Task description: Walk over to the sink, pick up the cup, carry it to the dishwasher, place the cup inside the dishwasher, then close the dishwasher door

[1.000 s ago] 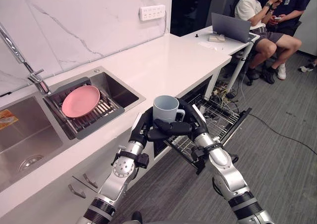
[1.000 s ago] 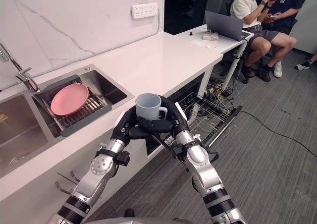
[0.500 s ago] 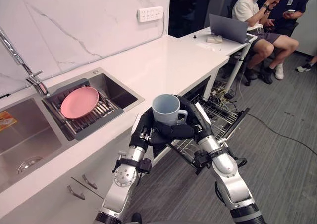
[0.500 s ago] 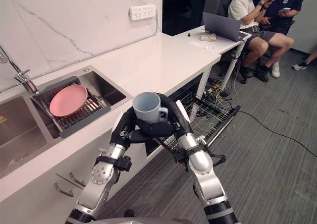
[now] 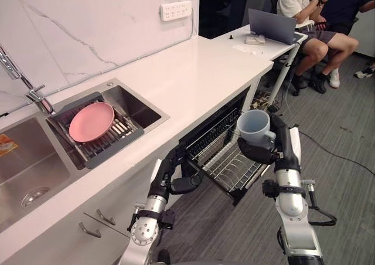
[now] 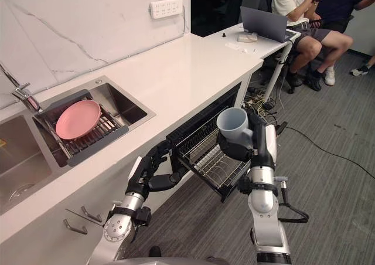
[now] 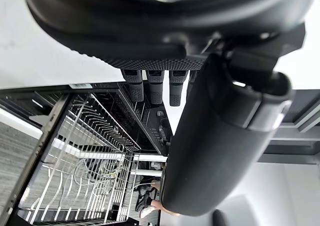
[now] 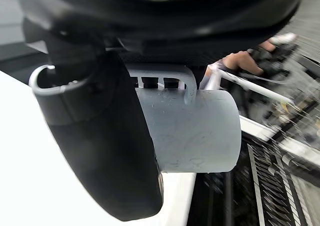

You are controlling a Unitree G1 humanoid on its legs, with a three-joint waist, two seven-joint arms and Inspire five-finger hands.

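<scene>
My right arm comes up from the lower right, forearm close to upright and the wrist stacked above it. The right hand is raised on the right of the scene, palm turned left, its digits wrapped round a pale blue-grey cup held mouth up. In the right wrist view its thumb lies along the cup's side. My left arm rises from the lower left, forearm leaning far and to the right. The left hand sits lower and nearer, well apart from the right one. It is loosely cupped and carries nothing, with the thumb spread from the fingers.
</scene>
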